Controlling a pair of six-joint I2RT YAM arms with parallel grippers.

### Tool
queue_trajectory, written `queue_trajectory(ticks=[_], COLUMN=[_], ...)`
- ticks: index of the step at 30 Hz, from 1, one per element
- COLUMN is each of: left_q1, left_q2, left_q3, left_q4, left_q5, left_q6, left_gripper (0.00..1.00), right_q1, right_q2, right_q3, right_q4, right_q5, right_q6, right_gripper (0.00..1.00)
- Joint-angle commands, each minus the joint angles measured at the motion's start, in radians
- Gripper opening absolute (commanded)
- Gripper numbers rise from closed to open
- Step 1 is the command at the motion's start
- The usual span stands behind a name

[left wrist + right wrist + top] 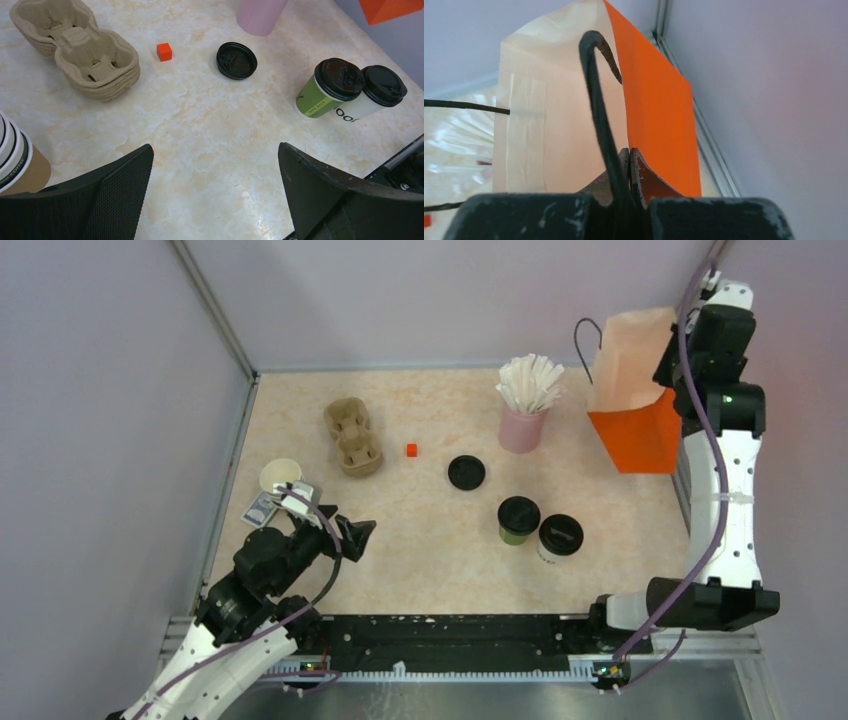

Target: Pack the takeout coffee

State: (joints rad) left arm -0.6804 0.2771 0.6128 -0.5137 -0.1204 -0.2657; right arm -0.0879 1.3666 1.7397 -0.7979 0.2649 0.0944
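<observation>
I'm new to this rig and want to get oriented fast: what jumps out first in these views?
The orange bag hanging in the air at the far right grabs the eye, with the right gripper pinched shut on its black handle. Next come two black-lidded cups side by side at middle-right, the olive takeout coffee and a white cup. The left gripper hangs wide open at near left.
</observation>
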Motion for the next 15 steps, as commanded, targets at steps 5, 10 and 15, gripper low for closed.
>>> queue_trajectory(ticks=[5,10,15], left_q1=[0.005,0.005,0.005], left_q2=[-0.009,-0.031,-0.029], left_q3=[-0.003,0.003,0.048], left_q4=[0.048,0.042,0.007], left_q5=[-0.005,-0.056,-0.131], left_q6=[0.008,0.003,-0.015], left_gripper=[0.99,0.99,0.99], right_q1=[0.049,0.143,0.246], right_q2=[-0.059,-0.152,-0.199], right_q3=[0.279,0.234,0.137], right_q4=[-0.088,0.047,0.148], right_q5=[-0.270,-0.488,-0.623], right_q6=[0.013,0.098,0.198], right_gripper=[0.00,0.00,0.00])
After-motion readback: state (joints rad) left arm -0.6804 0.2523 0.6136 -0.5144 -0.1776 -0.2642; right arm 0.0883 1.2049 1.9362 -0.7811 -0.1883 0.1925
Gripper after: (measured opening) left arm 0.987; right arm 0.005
